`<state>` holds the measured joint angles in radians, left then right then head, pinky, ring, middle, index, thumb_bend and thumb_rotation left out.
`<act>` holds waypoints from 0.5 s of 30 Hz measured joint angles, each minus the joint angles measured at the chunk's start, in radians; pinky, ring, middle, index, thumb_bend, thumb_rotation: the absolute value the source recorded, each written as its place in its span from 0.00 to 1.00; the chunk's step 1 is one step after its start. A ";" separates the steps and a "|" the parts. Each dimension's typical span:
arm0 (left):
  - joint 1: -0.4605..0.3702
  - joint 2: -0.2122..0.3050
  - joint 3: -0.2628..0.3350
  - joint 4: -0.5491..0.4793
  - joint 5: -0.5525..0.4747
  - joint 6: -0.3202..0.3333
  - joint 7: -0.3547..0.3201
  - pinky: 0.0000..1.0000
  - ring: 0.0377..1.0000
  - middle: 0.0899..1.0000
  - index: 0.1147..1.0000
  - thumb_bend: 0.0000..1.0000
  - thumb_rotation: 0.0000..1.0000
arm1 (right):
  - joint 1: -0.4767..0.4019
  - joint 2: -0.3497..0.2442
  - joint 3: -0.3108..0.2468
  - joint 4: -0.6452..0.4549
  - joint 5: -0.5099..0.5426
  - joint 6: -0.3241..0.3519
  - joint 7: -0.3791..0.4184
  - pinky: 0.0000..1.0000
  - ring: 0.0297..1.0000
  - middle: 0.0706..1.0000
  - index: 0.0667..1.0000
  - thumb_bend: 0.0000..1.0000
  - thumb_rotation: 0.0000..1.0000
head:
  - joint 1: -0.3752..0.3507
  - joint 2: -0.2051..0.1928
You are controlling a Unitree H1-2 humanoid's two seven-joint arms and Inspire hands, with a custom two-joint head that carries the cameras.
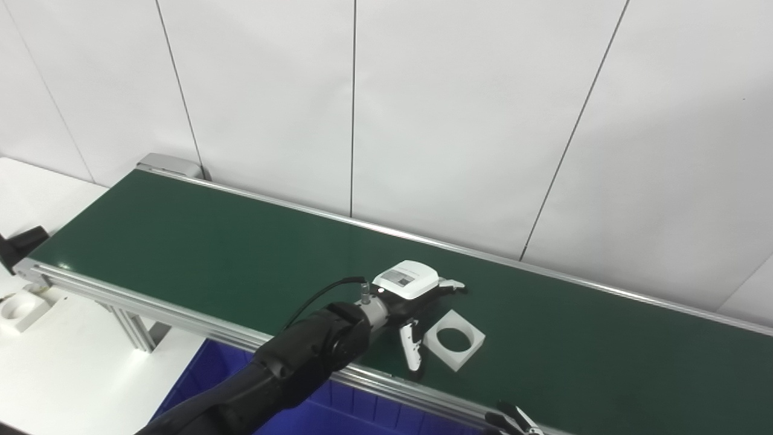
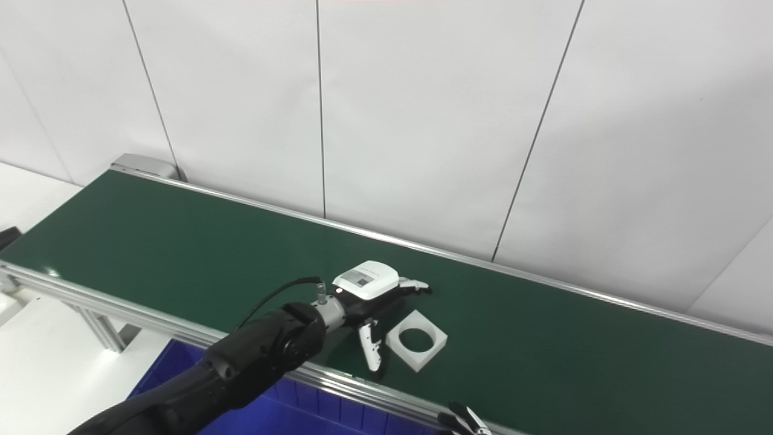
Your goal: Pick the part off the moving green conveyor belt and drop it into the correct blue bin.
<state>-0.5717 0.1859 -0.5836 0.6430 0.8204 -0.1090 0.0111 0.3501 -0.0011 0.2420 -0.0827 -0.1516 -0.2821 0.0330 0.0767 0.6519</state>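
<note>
- Reaching over the green conveyor belt (image 1: 181, 241), my left hand (image 1: 416, 296) sits low above the belt surface with its fingers (image 1: 411, 347) spread apart, holding nothing.
- I see the part (image 1: 454, 339), a white square block with a round hole, lying flat on the belt just beside that hand, on its right, near the belt's front rail.
- One finger points down close to the part's left edge; I cannot tell if it touches.
- My right hand (image 1: 513, 420) barely shows at the bottom edge; I cannot tell its state.
- A blue bin (image 1: 338, 411) sits below the front rail, beneath my left arm.
- Another white part (image 1: 21, 308) rests on the white bench (image 1: 78, 374) at far left.
</note>
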 measured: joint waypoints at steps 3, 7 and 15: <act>-0.006 -0.011 -0.011 0.012 0.000 0.000 0.017 0.87 0.82 0.82 0.86 0.91 0.08 | 0.001 0.005 0.003 0.000 -0.001 0.000 0.000 0.61 0.71 0.76 0.82 0.50 0.48 | -0.009 0.003; -0.012 -0.018 -0.037 0.011 0.000 -0.001 0.019 0.85 0.81 0.81 0.83 0.88 0.08 | 0.003 0.006 0.003 0.000 -0.001 0.000 -0.001 0.61 0.71 0.76 0.82 0.50 0.47 | -0.018 0.003; -0.041 -0.019 -0.100 0.070 -0.002 -0.121 0.084 0.67 0.58 0.48 0.43 0.54 0.00 | 0.004 0.014 0.003 0.000 -0.004 0.000 -0.005 0.61 0.71 0.75 0.82 0.49 0.46 | -0.025 0.006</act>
<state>-0.6130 0.1665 -0.6837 0.7127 0.8183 -0.2296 0.0947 0.3537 0.0130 0.2446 -0.0828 -0.1554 -0.2821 0.0279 0.0522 0.6581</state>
